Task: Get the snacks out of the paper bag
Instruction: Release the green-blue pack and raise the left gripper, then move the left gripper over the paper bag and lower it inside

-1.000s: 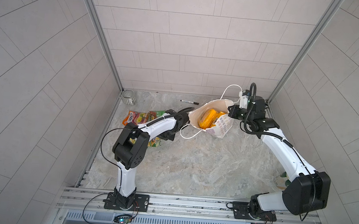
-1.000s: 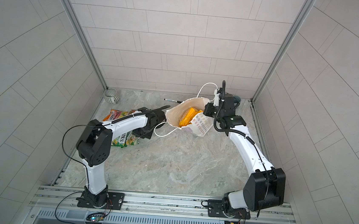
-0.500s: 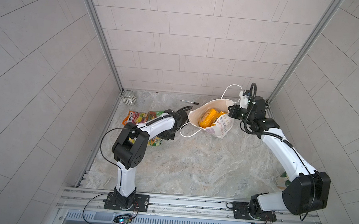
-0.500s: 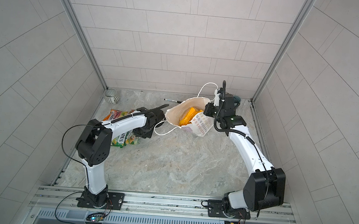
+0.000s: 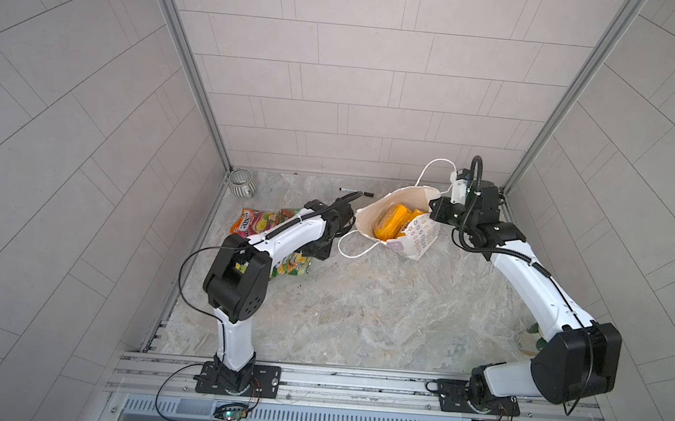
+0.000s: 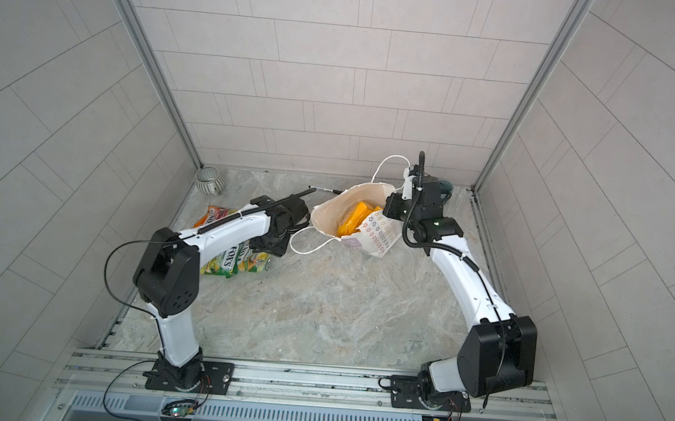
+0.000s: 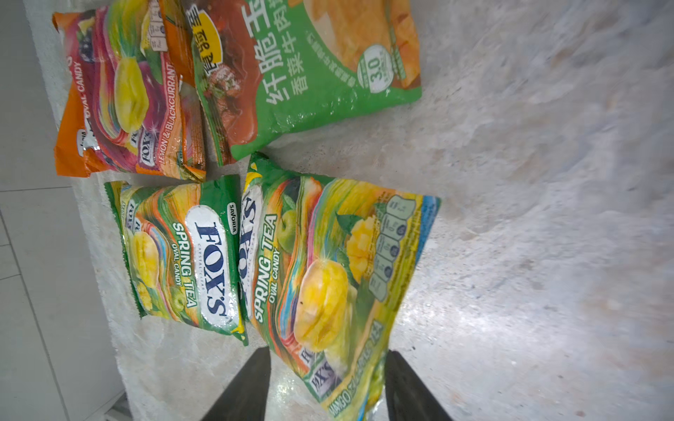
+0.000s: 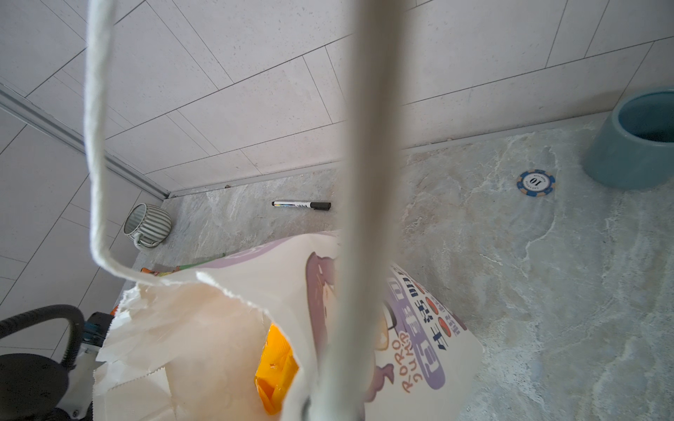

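Note:
The white paper bag (image 5: 412, 239) (image 6: 375, 235) (image 8: 219, 328) leans at the back right with its mouth open. Yellow-orange snacks (image 5: 393, 222) (image 6: 353, 221) (image 8: 273, 368) lie inside it. My right gripper (image 5: 436, 207) (image 6: 390, 208) is at the bag's rim, shut on its cord handle (image 8: 357, 182). Left of the bag, several packets lie flat: an orange-and-magenta one (image 7: 124, 94) (image 5: 251, 222), a green one with Chinese print (image 7: 302, 73) and two green candy packets (image 7: 182, 255) (image 7: 328, 273). My left gripper (image 7: 328, 351) (image 5: 319, 251) stands open, with one end of the nearer candy packet between its fingers.
A ribbed grey mug (image 5: 241, 182) (image 8: 147, 224) sits in the back left corner. A black marker (image 5: 356, 191) (image 8: 301, 205) lies by the back wall. A blue-grey cup (image 8: 638, 142) (image 6: 446, 186) and a blue chip (image 8: 535, 183) are behind the right arm. Walls enclose three sides.
My left gripper has opened and let go of the green candy packet. The left arm has shifted slightly to the left, and the right gripper has kept its hold on the handle.

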`<action>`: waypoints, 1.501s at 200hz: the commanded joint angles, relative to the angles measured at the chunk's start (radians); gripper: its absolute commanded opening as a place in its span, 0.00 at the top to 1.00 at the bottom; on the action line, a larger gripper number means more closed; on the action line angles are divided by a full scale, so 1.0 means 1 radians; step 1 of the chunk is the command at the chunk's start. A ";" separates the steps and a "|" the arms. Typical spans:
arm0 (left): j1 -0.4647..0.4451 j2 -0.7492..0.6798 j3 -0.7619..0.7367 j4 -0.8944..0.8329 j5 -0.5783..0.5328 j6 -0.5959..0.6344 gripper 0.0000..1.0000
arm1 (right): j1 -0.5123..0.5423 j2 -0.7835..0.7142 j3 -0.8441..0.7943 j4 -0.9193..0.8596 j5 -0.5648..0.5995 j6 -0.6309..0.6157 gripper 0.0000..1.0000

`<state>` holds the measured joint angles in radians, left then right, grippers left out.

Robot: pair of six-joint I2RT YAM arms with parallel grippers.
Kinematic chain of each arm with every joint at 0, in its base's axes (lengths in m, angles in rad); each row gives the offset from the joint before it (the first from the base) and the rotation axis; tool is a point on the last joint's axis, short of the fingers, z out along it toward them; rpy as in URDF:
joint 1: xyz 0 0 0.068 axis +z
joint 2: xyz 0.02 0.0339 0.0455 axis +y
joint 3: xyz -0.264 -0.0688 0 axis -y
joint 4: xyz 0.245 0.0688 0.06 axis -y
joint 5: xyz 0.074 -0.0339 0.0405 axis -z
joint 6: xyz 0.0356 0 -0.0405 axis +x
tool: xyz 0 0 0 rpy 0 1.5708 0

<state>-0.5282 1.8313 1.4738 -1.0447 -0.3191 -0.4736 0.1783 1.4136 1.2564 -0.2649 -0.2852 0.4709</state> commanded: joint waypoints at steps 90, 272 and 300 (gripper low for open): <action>0.240 -0.142 -0.014 0.586 0.197 0.126 0.27 | -0.008 -0.035 -0.013 -0.002 0.001 -0.002 1.00; 0.303 0.530 0.471 0.507 0.384 0.235 0.31 | -0.008 -0.028 -0.014 -0.004 0.017 -0.024 1.00; 0.304 0.525 0.443 0.509 0.383 0.226 0.32 | -0.008 -0.027 -0.010 -0.004 0.012 -0.023 1.00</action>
<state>-0.2310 2.3669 1.9385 -0.5316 0.0547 -0.2344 0.1772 1.4117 1.2518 -0.2588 -0.2829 0.4484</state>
